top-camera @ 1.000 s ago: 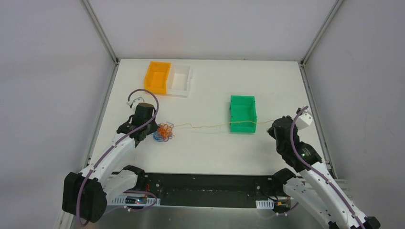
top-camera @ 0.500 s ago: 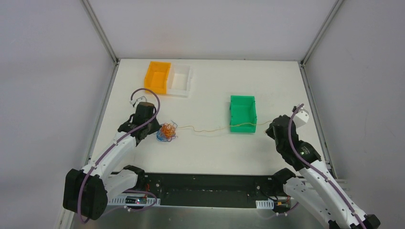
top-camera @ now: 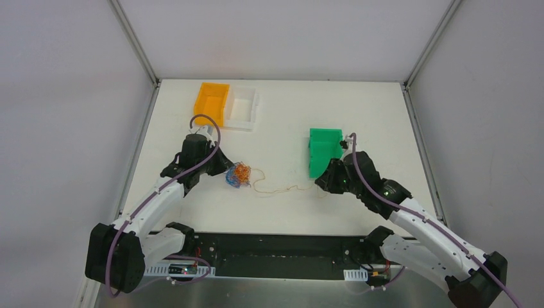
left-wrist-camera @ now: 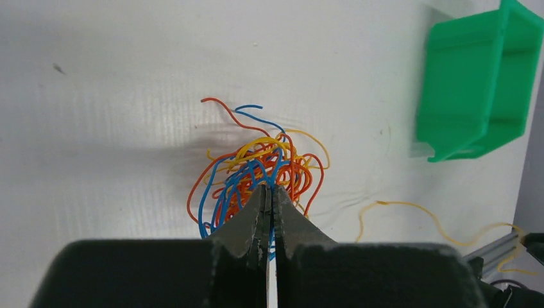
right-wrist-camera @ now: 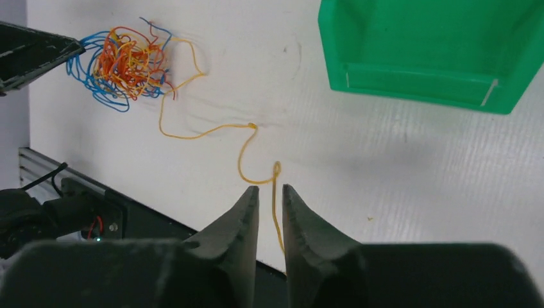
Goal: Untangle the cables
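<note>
Cables (top-camera: pixel 240 174) judged light, limp & springy, best taken at a free end: clump (left-wrist-camera: pixel 256 160) is pinched in closed left gripper (left-wrist-camera: pixel 269 187), yellow strand (right-wrist-camera: pixel 205 133) seen loose betw. barely parted right gripper (right-wrist-camera: pixel 271 189) tips.

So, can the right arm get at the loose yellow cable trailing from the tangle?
Probably yes: the thin yellow cable runs between the right gripper's slightly parted jaws, with nothing lying over it.
</note>
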Robot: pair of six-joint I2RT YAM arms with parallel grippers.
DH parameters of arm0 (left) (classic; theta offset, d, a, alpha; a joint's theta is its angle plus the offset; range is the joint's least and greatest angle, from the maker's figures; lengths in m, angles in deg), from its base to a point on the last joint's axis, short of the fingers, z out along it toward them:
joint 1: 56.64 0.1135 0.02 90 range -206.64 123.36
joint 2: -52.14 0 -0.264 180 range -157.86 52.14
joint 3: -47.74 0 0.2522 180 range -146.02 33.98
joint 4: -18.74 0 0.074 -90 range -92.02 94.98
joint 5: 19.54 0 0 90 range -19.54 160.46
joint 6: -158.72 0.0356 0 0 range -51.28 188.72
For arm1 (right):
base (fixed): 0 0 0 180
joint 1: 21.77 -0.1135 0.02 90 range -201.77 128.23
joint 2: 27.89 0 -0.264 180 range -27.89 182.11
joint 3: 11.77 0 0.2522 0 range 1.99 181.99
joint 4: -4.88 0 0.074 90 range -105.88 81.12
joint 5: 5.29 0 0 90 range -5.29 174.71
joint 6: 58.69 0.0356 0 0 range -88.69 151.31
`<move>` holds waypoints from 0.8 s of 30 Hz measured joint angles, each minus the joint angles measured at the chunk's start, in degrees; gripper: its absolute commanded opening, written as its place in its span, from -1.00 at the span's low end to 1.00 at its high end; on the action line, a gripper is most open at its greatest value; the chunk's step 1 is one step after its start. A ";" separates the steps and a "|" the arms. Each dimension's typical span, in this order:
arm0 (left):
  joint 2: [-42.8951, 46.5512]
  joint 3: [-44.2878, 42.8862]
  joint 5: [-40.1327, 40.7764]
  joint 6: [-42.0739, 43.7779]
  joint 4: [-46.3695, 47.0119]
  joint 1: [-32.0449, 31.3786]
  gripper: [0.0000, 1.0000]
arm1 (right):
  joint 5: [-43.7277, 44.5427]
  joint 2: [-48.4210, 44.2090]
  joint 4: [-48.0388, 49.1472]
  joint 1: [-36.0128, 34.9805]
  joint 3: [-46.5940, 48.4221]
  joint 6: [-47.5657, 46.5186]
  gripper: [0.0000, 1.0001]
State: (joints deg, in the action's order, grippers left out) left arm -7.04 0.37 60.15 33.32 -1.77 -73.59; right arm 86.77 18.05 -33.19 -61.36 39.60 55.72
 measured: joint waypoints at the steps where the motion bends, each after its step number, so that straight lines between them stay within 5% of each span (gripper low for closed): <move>1: -0.13 0.00 -1.27 0.11 0.74 -0.11 -1.00 | -0.46 0.17 0.55 -0.33 0.00 0.20 0.07; 4: -0.50 -0.02 -4.42 0.46 2.32 -0.74 -1.00 | -0.39 1.66 1.64 -0.63 0.11 -0.87 0.43; 24: 4.24 -10.03 -18.45 3.69 0.68 -1.49 -1.00 | -7.19 13.81 15.12 -6.86 4.90 -12.15 0.69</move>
State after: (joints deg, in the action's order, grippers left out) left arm -2.80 -9.66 41.71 37.02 -1.09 -75.08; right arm 79.58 31.86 -18.07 -68.23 44.49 43.56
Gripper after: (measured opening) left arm 0.011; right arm 0.845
